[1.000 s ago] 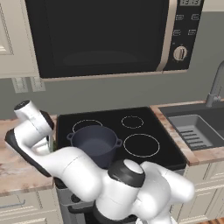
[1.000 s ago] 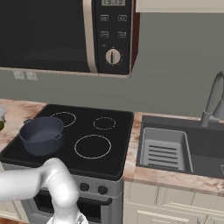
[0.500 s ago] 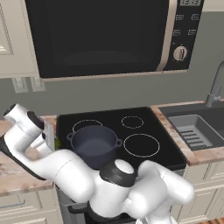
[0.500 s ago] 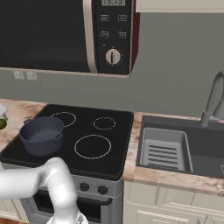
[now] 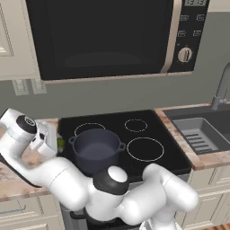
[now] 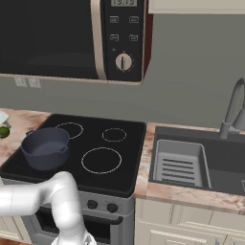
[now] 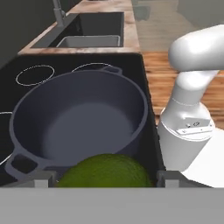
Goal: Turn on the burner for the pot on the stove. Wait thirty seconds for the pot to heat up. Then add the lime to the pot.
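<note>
Close up, the hand view puts the dimpled green lime (image 7: 105,171) between the pincer (image 7: 104,178)'s wide-spread fingers, filling the gap; they hold it; behind it sits the round, matt grey-blue pot (image 7: 78,120), lidless, loop-handled, on the glossy black stove (image 5: 148,130) with thin white rings.

Open, lidless pot (image 7: 78,120) on the near left ring of the stove (image 5: 157,137), interior bare and free from above. Lime (image 7: 105,174) held between the fingers above the left counter (image 6: 21,119), just beside the pot. Microwave (image 5: 103,38) overhanging the far rings.
</note>
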{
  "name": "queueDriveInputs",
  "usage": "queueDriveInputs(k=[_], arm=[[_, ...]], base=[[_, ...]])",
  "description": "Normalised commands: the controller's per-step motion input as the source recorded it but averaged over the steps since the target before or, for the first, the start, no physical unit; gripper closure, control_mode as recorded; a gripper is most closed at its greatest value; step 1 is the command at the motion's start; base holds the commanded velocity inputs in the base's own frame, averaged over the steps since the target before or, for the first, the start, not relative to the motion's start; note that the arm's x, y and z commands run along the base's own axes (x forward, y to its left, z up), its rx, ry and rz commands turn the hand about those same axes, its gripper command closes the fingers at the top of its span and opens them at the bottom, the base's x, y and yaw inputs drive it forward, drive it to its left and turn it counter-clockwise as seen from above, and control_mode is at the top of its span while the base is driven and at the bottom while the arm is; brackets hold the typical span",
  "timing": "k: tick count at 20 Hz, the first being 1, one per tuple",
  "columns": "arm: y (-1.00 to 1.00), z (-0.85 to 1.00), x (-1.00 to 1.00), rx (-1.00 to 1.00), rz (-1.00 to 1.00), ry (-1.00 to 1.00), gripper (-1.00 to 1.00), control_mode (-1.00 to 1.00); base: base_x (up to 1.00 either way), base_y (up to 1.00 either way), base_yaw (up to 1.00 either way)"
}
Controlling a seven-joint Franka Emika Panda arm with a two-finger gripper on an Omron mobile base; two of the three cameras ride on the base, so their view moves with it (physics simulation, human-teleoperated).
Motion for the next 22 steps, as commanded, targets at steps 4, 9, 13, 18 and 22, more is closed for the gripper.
queueDriveInputs(k=[4, 9, 13, 18, 22], arm=[[-0.38, 0.16, 0.06, -0.01, 0.0, 0.05, 1.0, -1.0], [-0.37, 0.05, 0.0, -0.01, 0.0, 0.03, 1.0, -1.0], [-0.45, -0.03, 0.06, 0.0, 0.0, 0.0, 1.0, -1.0], [-0.35, -0.01, 0.11, 0.0, 0.0, 0.0, 1.0, -1.0], [-0.19, 0.0, 0.06, 0.0, 0.0, 0.02, 1.0, -1.0]], base=[[0.0, 0.0, 0.0], [0.0, 0.0, 0.0], [0.0, 0.0, 0.0], [0.0, 0.0, 0.0], [0.0, 0.0, 0.0]])
